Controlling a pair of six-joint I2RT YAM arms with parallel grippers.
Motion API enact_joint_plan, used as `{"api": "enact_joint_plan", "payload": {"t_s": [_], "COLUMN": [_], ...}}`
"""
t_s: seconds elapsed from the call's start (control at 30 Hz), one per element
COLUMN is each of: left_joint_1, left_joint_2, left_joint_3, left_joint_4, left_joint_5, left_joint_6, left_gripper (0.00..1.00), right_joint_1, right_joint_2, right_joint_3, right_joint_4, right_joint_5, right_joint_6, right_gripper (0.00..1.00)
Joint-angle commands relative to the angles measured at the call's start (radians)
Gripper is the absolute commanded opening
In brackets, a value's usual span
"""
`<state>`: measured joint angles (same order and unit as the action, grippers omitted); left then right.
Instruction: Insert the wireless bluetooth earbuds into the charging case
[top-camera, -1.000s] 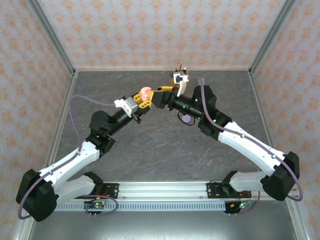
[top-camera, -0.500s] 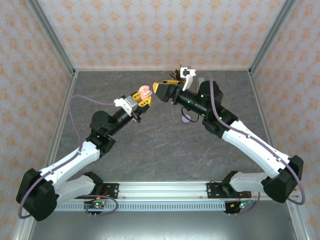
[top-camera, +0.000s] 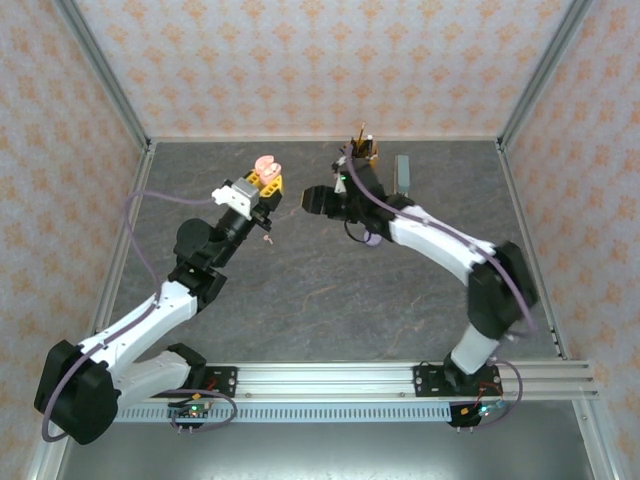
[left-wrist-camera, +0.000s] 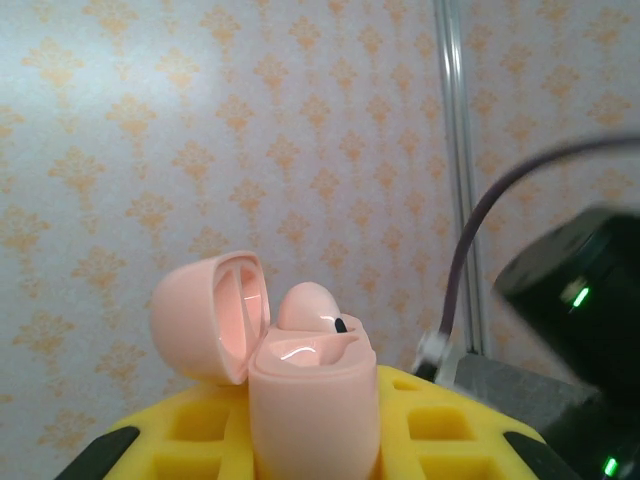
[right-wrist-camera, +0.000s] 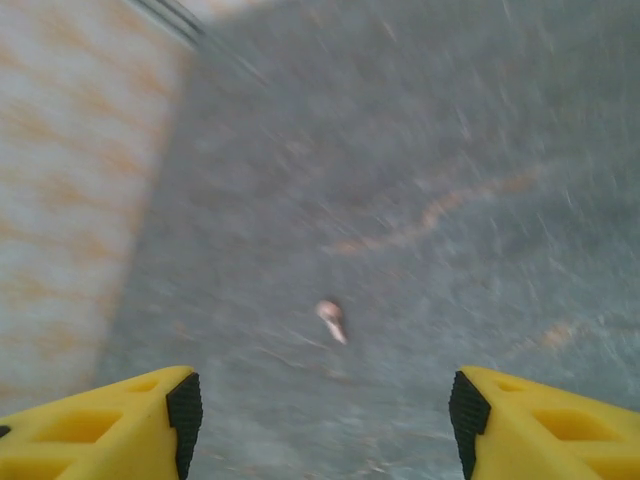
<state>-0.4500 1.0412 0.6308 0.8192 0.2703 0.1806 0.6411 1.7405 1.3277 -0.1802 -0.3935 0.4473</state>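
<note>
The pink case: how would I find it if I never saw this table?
Follow the left arm up from the near edge of the table to its yellow fingers. They pinch the pink case in the air. Its lid is flipped open with a pink earbud inside, unlike the lilac thing lying on the table under the right arm.

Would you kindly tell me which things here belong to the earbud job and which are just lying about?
Job: open pink charging case; seated pink earbud inside it; loose pink earbud; lilac case.
Lying about: grey-green block; orange-and-black item at the back.
</note>
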Motion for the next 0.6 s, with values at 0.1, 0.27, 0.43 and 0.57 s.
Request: {"api": "enact_joint_plan", "payload": {"t_s": [0.1,0.27,0.43,0.57], "left_joint_1": [0.05,0.08,0.103,0.115], "left_joint_2": [-0.084,-0.121,-0.132,-0.127], "left_joint_3": [-0.012,-0.032,-0.046,-0.049], "left_joint_4": [0.012,-0.007,-0.009,0.002], "left_joint_5": [-0.052,-0.055,-0.061,-0.064], "left_joint_6": [-0.027,-0.034,-0.047,-0.058], "left_gripper": [0.0,0.0,0.0,0.0], "right_joint_1": [0.05,0.097,0.132,0.15], "right_joint_2": [0.315,0.515,0.632,0.685], "right_joint_3": [0.267,0.488,0.627,0.682], "right_joint_4": [-0.201,-0.302,-0.362,-0.39], "right_joint_5": [-0.058,-0.049,-0.033,0.002], "right_joint_6": [-0.133,-0.174,-0.196,-0.217], "right_gripper": [0.61,0.6,0.6,0.59]}}
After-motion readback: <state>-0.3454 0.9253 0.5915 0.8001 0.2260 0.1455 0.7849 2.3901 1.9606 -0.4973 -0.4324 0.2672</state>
